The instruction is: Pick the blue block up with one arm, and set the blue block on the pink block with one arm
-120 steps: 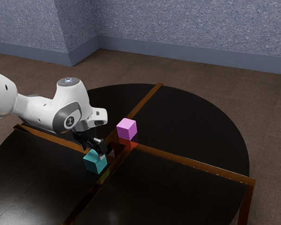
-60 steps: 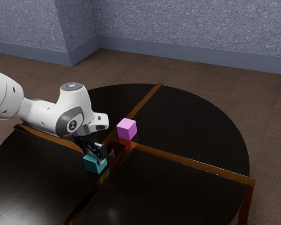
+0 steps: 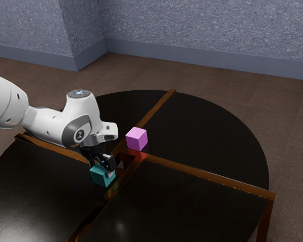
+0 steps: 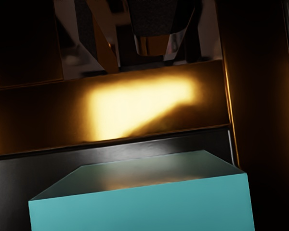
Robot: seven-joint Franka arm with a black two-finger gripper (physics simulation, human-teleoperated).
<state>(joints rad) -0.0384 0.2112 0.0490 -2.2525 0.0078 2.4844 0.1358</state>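
Exterior view: gripper (image 3: 104, 165) low on blue block (image 3: 98, 177).
Block: between the jaws.
Jaws: pinching or not, cannot tell.

side camera looks down over the whole table (image 3: 207, 131); wrist camera peers close at the blue block (image 4: 144, 202) both share

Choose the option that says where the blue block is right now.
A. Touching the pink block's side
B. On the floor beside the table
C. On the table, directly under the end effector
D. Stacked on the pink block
C: the blue block sits on the dark table directly under the end effector, while the pink block stands apart from it with nothing on top.
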